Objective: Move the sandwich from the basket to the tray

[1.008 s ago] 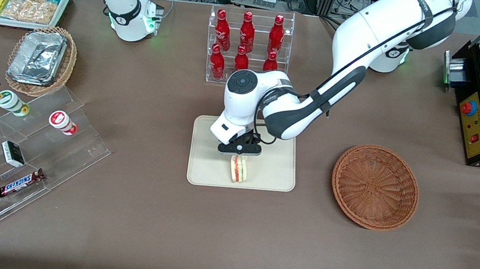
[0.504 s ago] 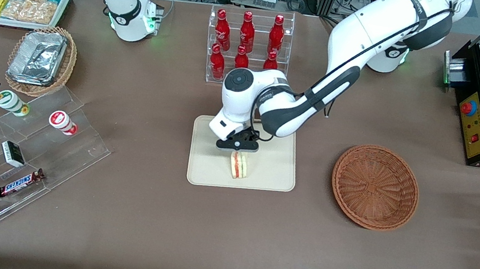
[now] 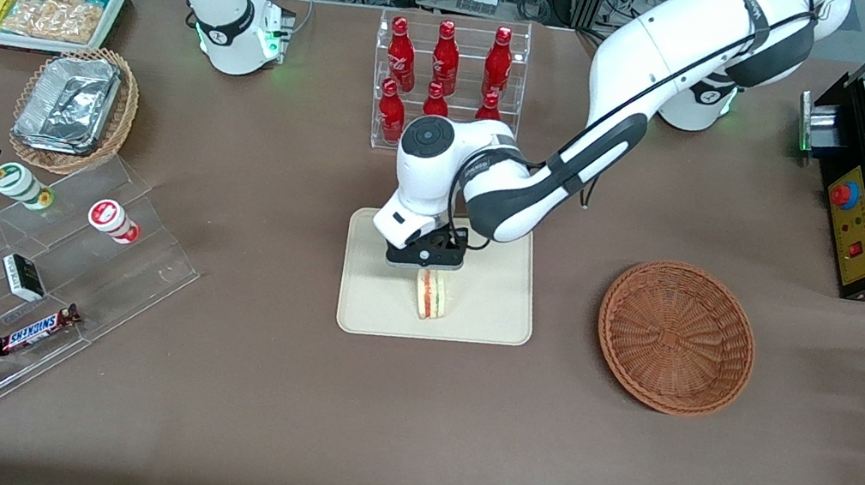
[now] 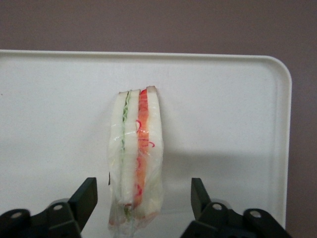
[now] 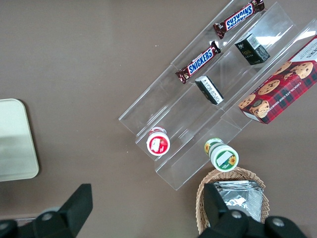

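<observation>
Now that the gripper (image 4: 143,198) has opened with fingers spread clear of the sandwich (image 3: 431,295), the wedge stands released on the tray (image 3: 492,304), mid-table. The basket (image 3: 676,337), nearer the working arm's table edge, holds nothing, so placement looks complete.

A matt brown cloth-like covering is seen over the table (image 3: 265,424). The tray (image 3: 489,321) is made of smooth, matt cream plastic. The sandwich (image 4: 136,158) is wrapped in glossy clear film, creased at its end. The basket (image 3: 676,337), at three o'clock from the tray, is woven of rough reddish-brown wicker. The gripper (image 4: 143,203), spread wide just above the sandwich, is formed of matt black plastic.
</observation>
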### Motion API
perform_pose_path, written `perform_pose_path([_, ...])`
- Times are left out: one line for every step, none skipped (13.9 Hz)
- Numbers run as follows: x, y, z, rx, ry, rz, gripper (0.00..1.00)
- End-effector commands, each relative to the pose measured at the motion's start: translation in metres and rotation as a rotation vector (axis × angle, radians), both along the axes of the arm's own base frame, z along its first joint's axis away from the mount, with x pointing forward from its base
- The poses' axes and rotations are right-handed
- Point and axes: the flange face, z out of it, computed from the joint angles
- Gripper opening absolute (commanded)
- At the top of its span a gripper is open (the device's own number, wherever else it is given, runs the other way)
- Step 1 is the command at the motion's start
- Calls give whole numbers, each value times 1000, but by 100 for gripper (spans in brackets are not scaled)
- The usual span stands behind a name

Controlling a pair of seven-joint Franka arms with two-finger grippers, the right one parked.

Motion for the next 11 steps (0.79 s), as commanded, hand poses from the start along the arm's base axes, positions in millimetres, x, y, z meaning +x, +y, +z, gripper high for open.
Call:
perform_pose_path([7, 8, 67, 43, -68, 53, 100])
perform_pose_path([11, 12, 93, 47, -78, 79, 100])
perform_pose_path([14, 17, 122, 28, -78, 115, 100])
perform_pose_path([18, 24, 149, 8, -77, 149, 100])
perform_pose_path([27, 42, 172, 12, -82, 188, 100])
perform_pose_path([41, 70, 199, 21, -91, 243, 100])
perform_pose_path([50, 97, 230, 9, -86, 293, 100])
perform_pose_path([57, 124, 259, -21, -64, 332, 100])
perform_pose_path([62, 147, 281, -36, -54, 324, 100])
perform_pose_path([65, 170, 295, -27, -25, 296, 100])
perform_pose_path([64, 189, 308, -16, 6, 271, 100])
